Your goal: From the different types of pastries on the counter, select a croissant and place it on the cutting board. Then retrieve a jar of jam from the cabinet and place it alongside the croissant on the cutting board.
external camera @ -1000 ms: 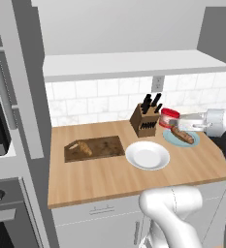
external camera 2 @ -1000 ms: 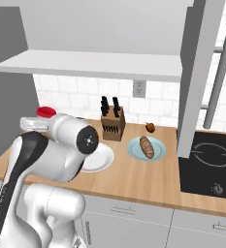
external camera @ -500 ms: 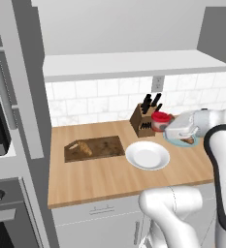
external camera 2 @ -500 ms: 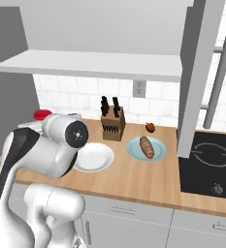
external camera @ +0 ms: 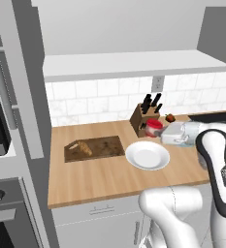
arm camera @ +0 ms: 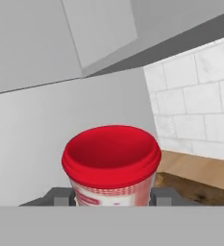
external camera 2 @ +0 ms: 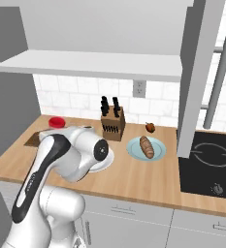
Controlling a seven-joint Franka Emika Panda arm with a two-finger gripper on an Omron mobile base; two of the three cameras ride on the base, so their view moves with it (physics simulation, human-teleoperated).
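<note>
We saw one arm [external camera: 216, 164] bent at the elbow, its forearm reaching level over the counter [external camera: 109, 177], above the far edge of the one white plate [external camera: 147, 156] and in front of the knife block [external camera: 144, 118]. Its gripper [arm camera: 112, 198] was part open, closed on the one jar of jam [arm camera: 111, 163], a finger [arm camera: 60, 197] against each side of the jar. The jar stood in the air well above the counter, between the knife block and the plate. One cutting board [external camera: 102, 147] lay to the left, well apart from the jar, with one croissant [external camera: 81, 147] at its left end. One blue plate [external camera 2: 146, 147] carried one long brown pastry [external camera 2: 146, 146]; one small red-topped pastry [external camera 2: 150, 127] sat behind it.
</note>
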